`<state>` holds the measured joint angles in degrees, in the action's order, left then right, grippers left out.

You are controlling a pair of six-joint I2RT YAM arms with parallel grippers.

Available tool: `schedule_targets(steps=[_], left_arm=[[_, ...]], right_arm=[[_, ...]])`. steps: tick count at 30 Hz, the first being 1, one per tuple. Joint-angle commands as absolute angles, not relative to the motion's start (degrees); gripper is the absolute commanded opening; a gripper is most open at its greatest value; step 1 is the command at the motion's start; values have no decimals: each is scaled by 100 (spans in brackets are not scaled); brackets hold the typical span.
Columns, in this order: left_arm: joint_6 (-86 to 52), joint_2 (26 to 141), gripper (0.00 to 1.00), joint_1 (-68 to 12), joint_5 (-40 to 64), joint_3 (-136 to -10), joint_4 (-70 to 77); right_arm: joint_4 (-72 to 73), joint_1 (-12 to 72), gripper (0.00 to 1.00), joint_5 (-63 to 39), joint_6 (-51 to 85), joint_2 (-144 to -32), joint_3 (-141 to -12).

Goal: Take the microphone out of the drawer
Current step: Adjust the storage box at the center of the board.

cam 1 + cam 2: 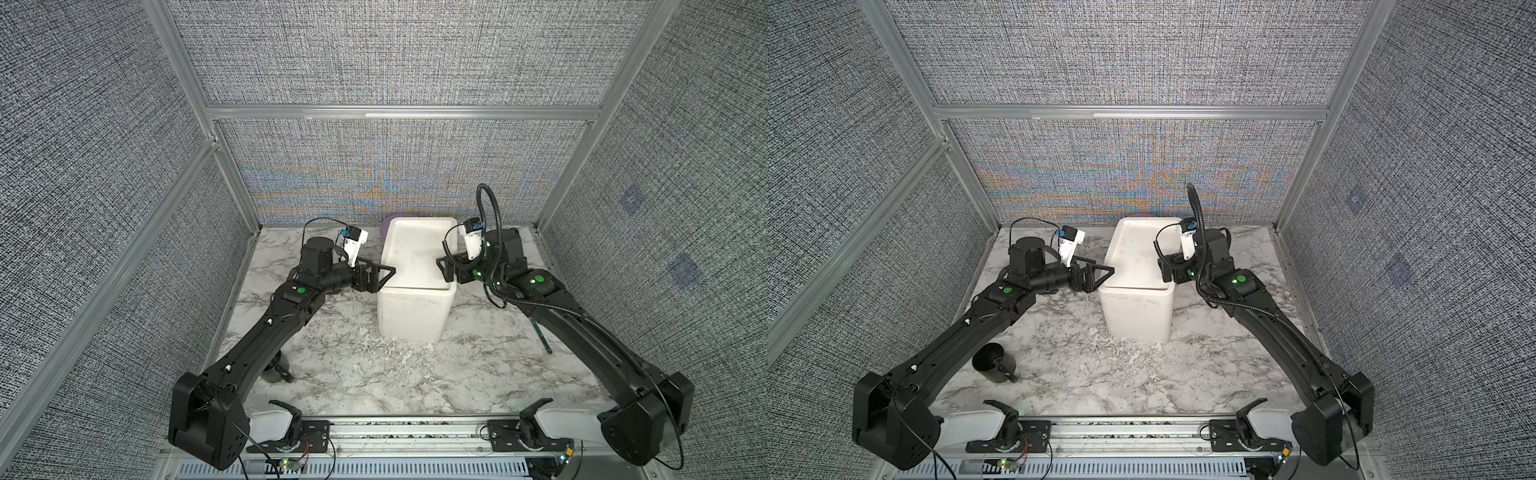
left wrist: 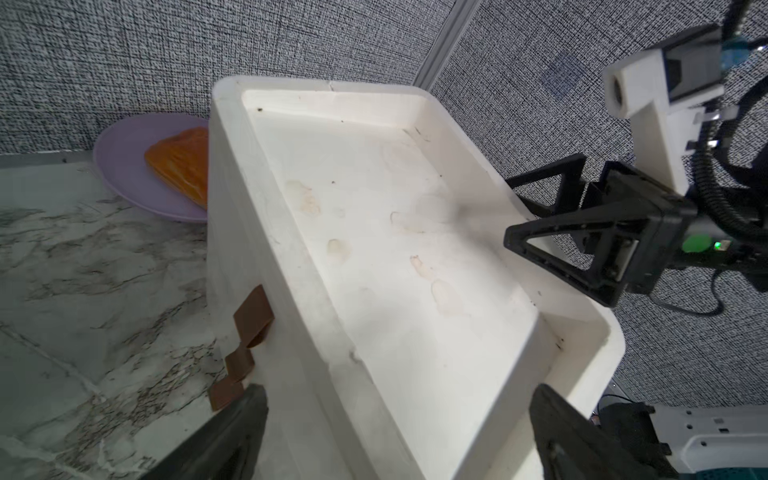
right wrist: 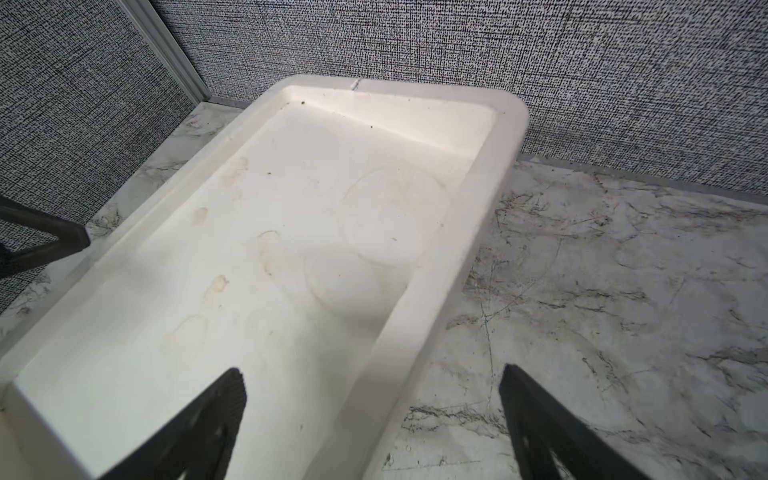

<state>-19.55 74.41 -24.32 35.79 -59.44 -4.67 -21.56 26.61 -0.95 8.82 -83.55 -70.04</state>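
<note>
Two black arms close in on a white drawer unit (image 1: 415, 307) standing at the middle of the marble tabletop (image 1: 374, 386), seen in both top views. The left tool (image 1: 384, 276) reaches the unit's left top edge, its fingers spread wide; its wrist view shows the left tool (image 2: 397, 390) straddling that side, one finger outside the wall, the other over the recessed top. Across the unit, the right tool (image 1: 444, 270) meets the right top edge, its fingers equally far apart. In its wrist view the right tool (image 3: 370, 372) brackets the right rim, one finger above the stained tray-like top, the other out over the tabletop. Neither tool holds anything, and whether either touches the unit cannot be told.

The microphone shows in no view. Three brown tabs (image 2: 249, 328) step down the unit's left wall. Behind the unit, against the back wall, sits a purple plate (image 2: 120, 166) carrying an orange item (image 2: 178, 166). A black cup (image 1: 994, 363) stands well to the unit's front left, beside the left arm. A thin green stick (image 1: 542, 334) lies to the unit's right, by the right arm.
</note>
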Motion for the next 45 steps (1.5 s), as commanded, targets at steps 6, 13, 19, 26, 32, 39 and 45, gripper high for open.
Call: schedule_targets(steps=[6, 13, 19, 26, 32, 39, 45], left_arm=[[-1973, 7529, 100, -2677, 3638, -5959, -555], [-1995, 7535, 100, -2847, 3601, -6012, -641], [-2163, 7573, 100, -3082, 3575, -6006, -504], [-2452, 7706, 100, -3411, 3480, -5962, -159], [-2798, 7912, 100, -3603, 3583, -5924, 390], [-2700, 7707, 100, -3585, 3226, -5927, 175], [-2606, 7413, 100, -3427, 2524, -6087, -680]], right_arm=[[-1722, 2672, 98, -469, 994, -8589, -6968], [-1634, 2610, 98, -885, 916, -8931, -7242], [-1736, 2256, 98, -1603, 637, -9255, -7613], [-1630, 1779, 98, -2742, 241, -9579, -7898], [-1880, 1579, 98, -2725, 102, -9859, -8285], [-2256, 1562, 98, -2130, -112, -9975, -8534], [-2240, 1560, 98, -2067, -131, -9967, -8464]])
